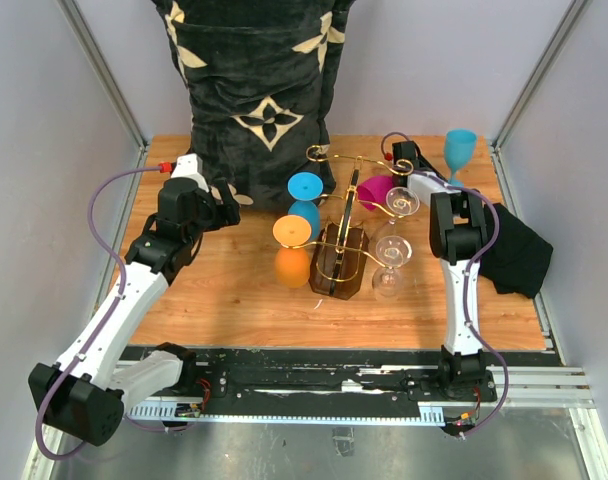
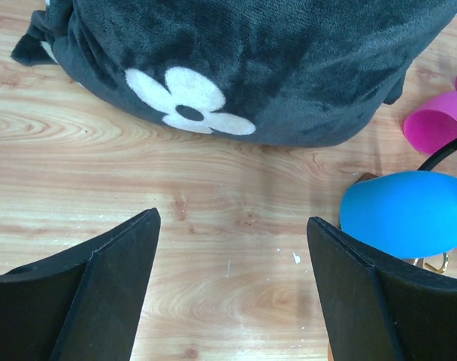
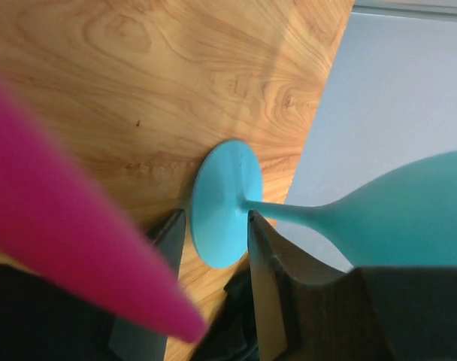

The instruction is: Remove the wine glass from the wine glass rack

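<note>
The wine glass rack stands mid-table, a dark brown body with gold wire arms. A blue glass, an orange glass, a magenta glass and two clear glasses hang on it. A teal wine glass stands upright on the table at the back right, off the rack. My right gripper is open beside it; in the right wrist view the gripper has its fingers on either side of the teal foot. My left gripper is open and empty over bare wood.
A large dark patterned pillow leans at the back and fills the top of the left wrist view. A black cloth lies at the right edge. The blue glass is just right of my left fingers. The magenta glass blurs close to the right wrist.
</note>
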Robot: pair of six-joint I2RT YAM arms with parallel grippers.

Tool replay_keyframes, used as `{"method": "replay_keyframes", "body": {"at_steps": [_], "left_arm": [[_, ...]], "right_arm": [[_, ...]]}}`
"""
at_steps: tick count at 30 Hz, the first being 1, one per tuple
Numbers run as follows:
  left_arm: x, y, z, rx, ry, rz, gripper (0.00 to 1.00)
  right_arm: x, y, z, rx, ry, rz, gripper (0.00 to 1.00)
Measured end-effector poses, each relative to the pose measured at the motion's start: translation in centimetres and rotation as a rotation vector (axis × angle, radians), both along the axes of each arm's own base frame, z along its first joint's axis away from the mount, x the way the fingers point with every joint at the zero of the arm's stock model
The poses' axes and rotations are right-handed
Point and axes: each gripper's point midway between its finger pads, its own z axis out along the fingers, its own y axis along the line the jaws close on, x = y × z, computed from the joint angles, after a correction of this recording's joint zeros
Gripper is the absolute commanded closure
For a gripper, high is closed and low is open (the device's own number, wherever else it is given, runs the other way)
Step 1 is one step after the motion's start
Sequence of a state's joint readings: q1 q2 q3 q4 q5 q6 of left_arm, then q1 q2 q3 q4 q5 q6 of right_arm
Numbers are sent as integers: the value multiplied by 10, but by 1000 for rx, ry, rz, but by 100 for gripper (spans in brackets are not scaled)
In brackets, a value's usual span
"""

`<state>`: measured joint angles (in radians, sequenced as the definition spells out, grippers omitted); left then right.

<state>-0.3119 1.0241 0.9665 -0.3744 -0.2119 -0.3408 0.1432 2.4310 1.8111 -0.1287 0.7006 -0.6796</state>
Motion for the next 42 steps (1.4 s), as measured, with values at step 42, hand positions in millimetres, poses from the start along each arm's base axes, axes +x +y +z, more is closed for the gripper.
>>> {"method": "replay_keyframes", "body": {"at_steps": [42], "left_arm": [[-1,-1,-8,-3,31,1,17]], "right_arm": [[-54,66,30,636,164,-62,38]]}}
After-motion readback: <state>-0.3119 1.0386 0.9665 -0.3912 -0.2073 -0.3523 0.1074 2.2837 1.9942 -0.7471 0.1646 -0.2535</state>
